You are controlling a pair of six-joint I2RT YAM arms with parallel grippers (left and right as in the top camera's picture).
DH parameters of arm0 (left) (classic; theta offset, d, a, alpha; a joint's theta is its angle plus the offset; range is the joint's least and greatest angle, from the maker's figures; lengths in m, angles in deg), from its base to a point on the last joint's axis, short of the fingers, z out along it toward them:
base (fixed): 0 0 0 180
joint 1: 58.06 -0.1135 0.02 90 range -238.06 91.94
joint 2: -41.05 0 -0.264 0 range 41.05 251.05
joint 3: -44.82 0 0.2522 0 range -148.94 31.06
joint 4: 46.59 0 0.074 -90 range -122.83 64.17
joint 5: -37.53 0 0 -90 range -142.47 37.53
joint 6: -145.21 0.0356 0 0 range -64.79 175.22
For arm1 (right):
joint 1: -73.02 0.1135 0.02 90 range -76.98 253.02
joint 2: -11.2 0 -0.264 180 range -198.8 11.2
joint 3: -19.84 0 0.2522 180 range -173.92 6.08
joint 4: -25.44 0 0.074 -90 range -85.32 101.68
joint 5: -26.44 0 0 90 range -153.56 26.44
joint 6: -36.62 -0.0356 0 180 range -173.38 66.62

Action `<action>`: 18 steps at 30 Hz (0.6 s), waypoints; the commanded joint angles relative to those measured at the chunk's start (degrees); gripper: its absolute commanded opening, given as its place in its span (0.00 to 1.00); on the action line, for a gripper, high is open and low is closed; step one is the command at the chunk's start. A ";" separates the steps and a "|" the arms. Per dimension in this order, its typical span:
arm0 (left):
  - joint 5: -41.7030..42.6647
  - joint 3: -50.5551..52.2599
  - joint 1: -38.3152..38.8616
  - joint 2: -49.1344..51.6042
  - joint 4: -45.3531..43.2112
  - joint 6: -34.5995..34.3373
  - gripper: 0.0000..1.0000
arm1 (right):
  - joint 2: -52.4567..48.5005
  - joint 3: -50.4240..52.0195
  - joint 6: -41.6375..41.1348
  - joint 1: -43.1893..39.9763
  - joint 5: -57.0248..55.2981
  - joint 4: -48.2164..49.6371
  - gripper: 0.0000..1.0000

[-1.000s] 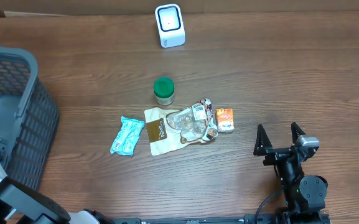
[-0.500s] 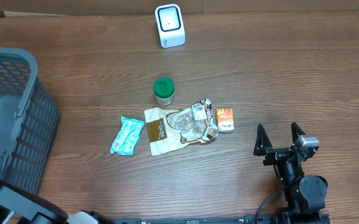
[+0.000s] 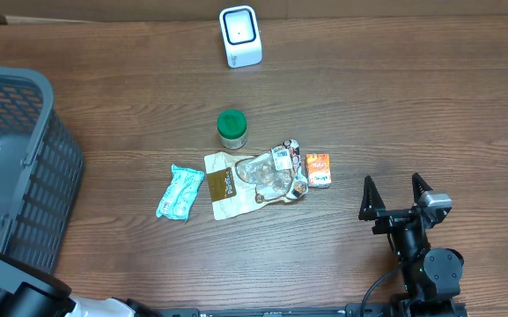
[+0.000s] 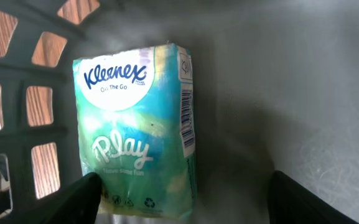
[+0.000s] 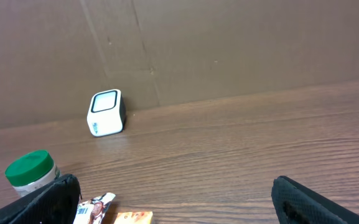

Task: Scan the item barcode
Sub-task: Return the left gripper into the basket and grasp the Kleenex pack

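A teal and green Kleenex tissue pack (image 4: 135, 124) lies on the grey floor of the basket (image 4: 36, 81), seen in the left wrist view. My left gripper (image 4: 185, 177) hangs over it, open. Its left finger (image 4: 83, 199) is at the pack's lower corner, and its right finger (image 4: 303, 199) stands well clear of the pack. The white barcode scanner (image 3: 240, 36) stands at the table's far edge and also shows as the scanner (image 5: 106, 112) in the right wrist view. My right gripper (image 3: 393, 189) rests open and empty at the front right.
The grey mesh basket (image 3: 25, 132) fills the left side. Mid-table lie a green-lidded jar (image 3: 231, 129), a teal packet (image 3: 180, 192), a brown pouch (image 3: 223, 185), a crinkled clear wrapper (image 3: 276, 172) and a small orange box (image 3: 318, 169).
In the overhead view the left arm at the lower left has sunk toward the frame's bottom edge, and its white part beside the basket is gone. The right arm and the table items have not moved.
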 commanded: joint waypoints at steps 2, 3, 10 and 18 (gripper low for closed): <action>0.48 0.52 -0.37 4.70 -0.46 1.38 0.59 | 0.48 0.59 0.02 0.31 -0.46 0.33 1.00; 0.48 0.52 -0.37 5.07 -0.44 1.38 0.52 | 0.48 0.59 0.02 0.31 -0.48 0.33 1.00; 2.86 0.04 0.04 5.57 -0.17 1.33 0.04 | 0.48 0.59 0.02 0.31 -0.48 0.33 1.00; 16.20 -9.38 4.39 5.16 10.71 -3.89 0.04 | 0.48 0.59 0.02 0.31 -0.48 0.33 1.00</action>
